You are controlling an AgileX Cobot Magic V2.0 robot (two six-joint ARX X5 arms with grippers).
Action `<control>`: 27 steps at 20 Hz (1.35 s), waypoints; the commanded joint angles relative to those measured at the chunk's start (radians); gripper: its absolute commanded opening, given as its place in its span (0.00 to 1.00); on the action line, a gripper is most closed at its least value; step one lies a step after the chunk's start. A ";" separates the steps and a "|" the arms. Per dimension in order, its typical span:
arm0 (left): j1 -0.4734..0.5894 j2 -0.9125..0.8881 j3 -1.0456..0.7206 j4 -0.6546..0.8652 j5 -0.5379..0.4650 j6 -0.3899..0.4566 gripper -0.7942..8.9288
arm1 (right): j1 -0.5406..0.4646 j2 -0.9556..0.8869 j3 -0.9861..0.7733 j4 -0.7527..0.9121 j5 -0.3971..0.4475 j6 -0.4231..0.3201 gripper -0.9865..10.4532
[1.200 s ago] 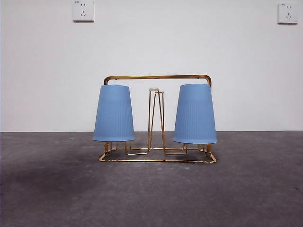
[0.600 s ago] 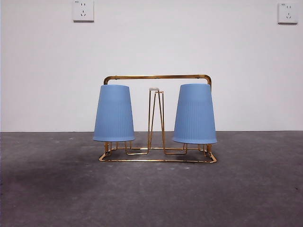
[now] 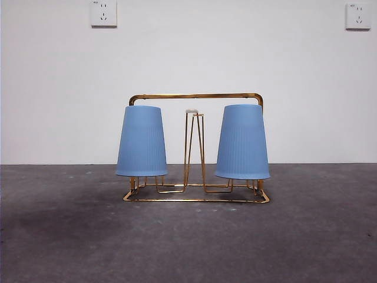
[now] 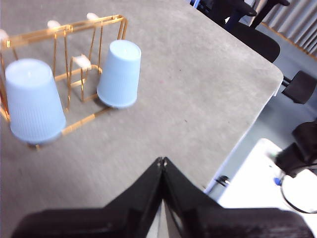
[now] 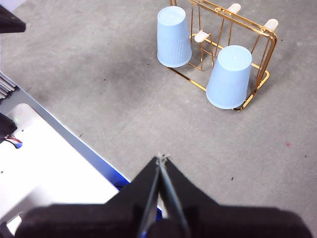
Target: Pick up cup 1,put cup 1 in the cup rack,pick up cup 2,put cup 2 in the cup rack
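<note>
The cup rack (image 3: 197,150) stands upright on the grey table (image 3: 188,242), roughly centred in the front view, its arched handle frame above both cups. One blue cup (image 3: 141,141) sits inverted over a prong at one end of the rack; a second blue cup (image 3: 242,142) sits inverted at the other end. A bare pair of prongs (image 3: 194,147) rises between them. Both cup rims hang just above the rack's base wire.

Open tabletop surrounds the rack on all sides in the front view. In the left wrist view the table's rounded corner edge (image 4: 257,106) lies well apart from the rack (image 4: 64,64), with bare surface between. In the right wrist view the table edge (image 5: 74,141) runs near the gripper, well apart from the rack (image 5: 223,54).

The left gripper (image 4: 162,161) is clenched, jaw tips touching, holding nothing, high above the table and clear of the cups. The right gripper (image 5: 161,158) is likewise clenched and empty, well apart from the rack.

Compared with the earlier front frames, rack and cups occupy the same positions; no arm enters that view.
</note>
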 commanded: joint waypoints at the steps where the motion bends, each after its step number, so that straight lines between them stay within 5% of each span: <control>1: 0.006 0.014 -0.003 0.124 -0.011 0.167 0.08 | 0.000 0.000 -0.006 -0.023 0.001 0.008 0.09; 4: 0.092 -0.019 -0.011 0.308 0.011 0.375 0.08 | 0.000 0.000 -0.006 -0.023 0.001 0.008 0.09; 7: 0.281 -0.130 -0.099 0.489 0.138 0.394 0.08 | 0.000 0.000 -0.006 -0.023 0.010 0.008 0.09; 11: 0.459 -0.313 -0.306 0.553 0.002 0.421 0.08 | 0.000 0.000 -0.006 -0.023 0.056 0.008 0.09; 18: 0.604 -0.565 -0.724 0.640 -0.082 0.369 0.08 | 0.000 0.000 -0.006 -0.023 0.111 0.008 0.09; 27: 0.620 -0.742 -1.023 0.689 -0.112 0.220 0.08 | 0.000 0.000 -0.006 -0.023 0.113 0.008 0.09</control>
